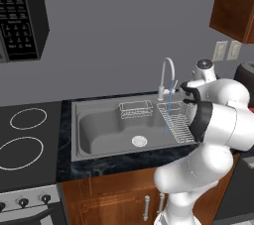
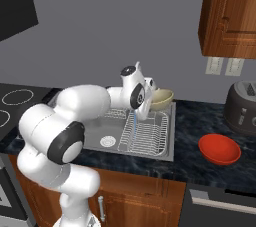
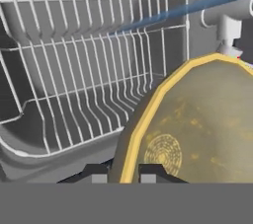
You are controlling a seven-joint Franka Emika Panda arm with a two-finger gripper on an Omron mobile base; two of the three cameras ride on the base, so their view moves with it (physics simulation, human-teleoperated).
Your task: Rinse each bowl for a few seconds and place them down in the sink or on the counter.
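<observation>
Gripper [image 3: 123, 171], jaws drawn together on the rim of the tan bowl [image 3: 197, 129]: in the hand view the two dark fingertips [image 3: 96, 172] rise on either side of the bowl's yellow edge, one outside the wall and one over the mottled interior. In the right base view the tan bowl [image 2: 161, 99] is held clear of any surface, above the back right corner of the sink [image 2: 170, 136], with the wrist reaching in from the left. A thin blue stream of water [image 1: 168, 107] falls from the curved tap [image 1: 167, 73] onto the wire rack [image 1: 176, 122] that fills the smaller right side of the sink; in the hand view the stream [image 3: 173, 13] crosses the rack [image 3: 84, 60] and passes beside the bowl, not into it. The large basin with its round drain [image 1: 139, 140] lies to the left, and a small wire basket [image 1: 135, 109] hangs at its back edge. The red bowl [image 2: 219, 149] sits upright on the counter [image 2: 200, 121], to the right of the sink's right edge and near the counter's front edge, well apart from the held bowl. A dark rounded appliance [image 2: 243, 101] stands at the right end of the counter, toward the back wall. The stovetop [image 1: 27, 140] adjoins the counter's left edge.
</observation>
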